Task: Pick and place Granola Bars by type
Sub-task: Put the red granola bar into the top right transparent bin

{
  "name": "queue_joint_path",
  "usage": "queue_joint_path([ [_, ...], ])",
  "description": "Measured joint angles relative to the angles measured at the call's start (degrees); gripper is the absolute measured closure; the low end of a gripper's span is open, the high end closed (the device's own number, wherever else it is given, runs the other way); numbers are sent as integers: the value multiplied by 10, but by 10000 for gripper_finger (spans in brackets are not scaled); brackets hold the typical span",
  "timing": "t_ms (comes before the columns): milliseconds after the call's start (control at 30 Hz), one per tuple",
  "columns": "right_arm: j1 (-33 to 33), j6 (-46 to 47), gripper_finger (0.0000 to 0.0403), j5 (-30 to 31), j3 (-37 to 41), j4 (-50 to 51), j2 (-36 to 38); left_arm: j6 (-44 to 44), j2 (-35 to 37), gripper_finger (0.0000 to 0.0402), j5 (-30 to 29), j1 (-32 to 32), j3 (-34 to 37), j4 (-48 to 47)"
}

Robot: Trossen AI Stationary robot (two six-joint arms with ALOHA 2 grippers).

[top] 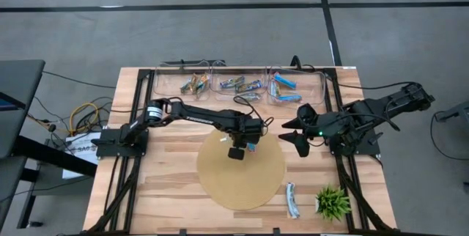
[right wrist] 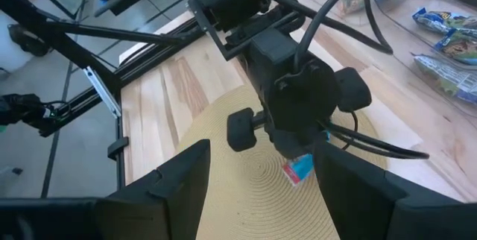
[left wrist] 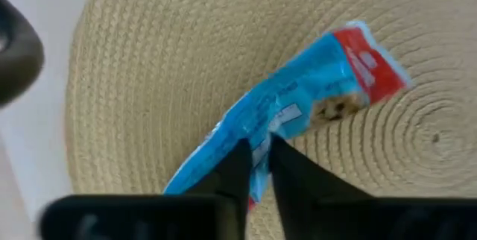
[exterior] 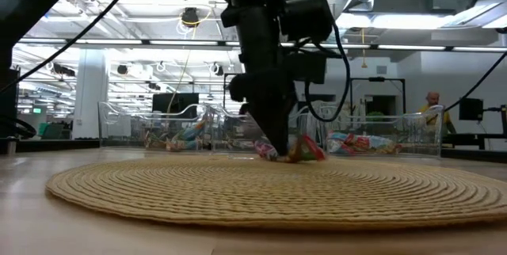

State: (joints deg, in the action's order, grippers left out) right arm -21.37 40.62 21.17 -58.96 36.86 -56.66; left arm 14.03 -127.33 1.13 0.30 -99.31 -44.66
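Note:
A blue granola bar with a red end lies on the round woven mat in the middle of the table. My left gripper stands over it, pointing down, shut on the bar. My right gripper hangs open above the mat's right edge with nothing between its fingers. Three clear bins at the far edge hold more bars: brownish ones on the left, mixed green and blue ones in the middle, blue ones on the right. A silvery bar lies flat on the table near the front. My left gripper pinches the blue bar near its middle between its two fingers. The fingers come from above, pointing down, and stand slantwise across the bar. The bar lies on the mat, its red end free beyond the fingers.
A small green plant stands at the front right corner, beside the silvery bar. Black frame rails run along the table's left and right sides. Bare wood shows at the front left.

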Motion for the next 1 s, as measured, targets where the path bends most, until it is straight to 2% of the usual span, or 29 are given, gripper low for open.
queue_joint_path([
  [100, 0, 0, 175, 0, 0, 1, 0, -22, 5, 393, 17, 0, -5, -14],
  [233, 0, 11, 175, 4, 0, 4, 0, -68, 12, 398, 41, 3, -29, -42],
  [333, 1, 47, 175, 35, 0, 14, 0, -113, 32, 400, 74, 10, -55, -58],
  [567, 16, 88, 175, 72, 0, 38, -4, -225, 133, 401, 90, 43, -69, -60],
  [667, 28, 61, 175, 74, 0, 32, -10, -286, 179, 401, 95, 68, -70, -57],
  [767, 44, 15, 175, 75, -1, -15, -23, -346, 214, 401, 118, 94, -70, -30],
  [1000, 85, -77, 175, 75, 0, -119, -54, -425, 251, 401, 197, 121, -70, 52],
])
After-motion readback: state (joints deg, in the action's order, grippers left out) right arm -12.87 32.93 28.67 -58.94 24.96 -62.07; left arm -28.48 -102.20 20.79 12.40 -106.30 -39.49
